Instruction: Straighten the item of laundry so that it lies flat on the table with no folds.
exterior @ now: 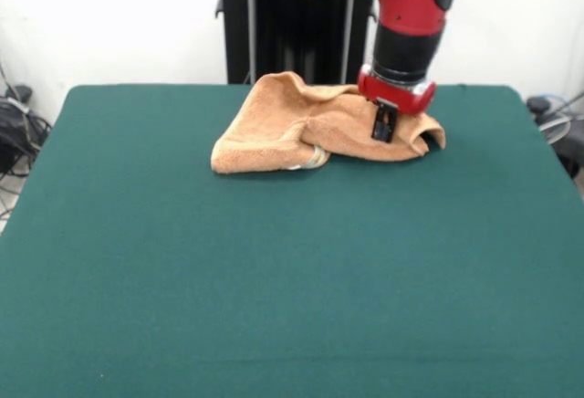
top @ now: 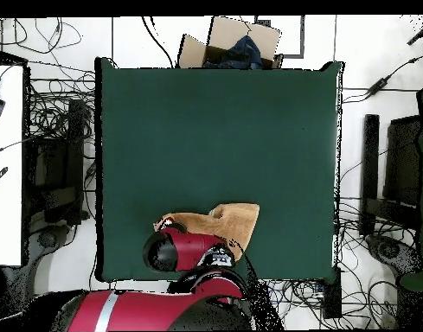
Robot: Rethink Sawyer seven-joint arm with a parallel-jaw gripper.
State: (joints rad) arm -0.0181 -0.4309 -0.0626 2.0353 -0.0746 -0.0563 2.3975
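So the towel (exterior: 310, 129) is sitting bunched up on the green table (exterior: 274, 279), not flat at all. It's folded over itself in a couple of layers, with a rounded lump at one end and a flap draped across the middle. There's a bit of white poking out along the lower edge, probably the tag (exterior: 315, 156), down and to the side of the hand in the front view.

The hand (exterior: 382, 126) is right over the towel, hanging down from the red and black arm (exterior: 401, 15). Its black tip sits against the top of the cloth near one end, and in the front view most of the towel spreads off to one side of it, with only a short bit on the other side. Honestly can't tell whether the closed hand is pinching any cloth; it's just a small dark shape from the front, and in the overhead view the arm covers it.

From above, the towel (top: 227, 220) peeks out past the arm, close to one edge of the table (top: 214, 130). The rest of the felt stretches well away from the hand. A cardboard box (top: 236, 39) sits on the floor beyond the far edge.
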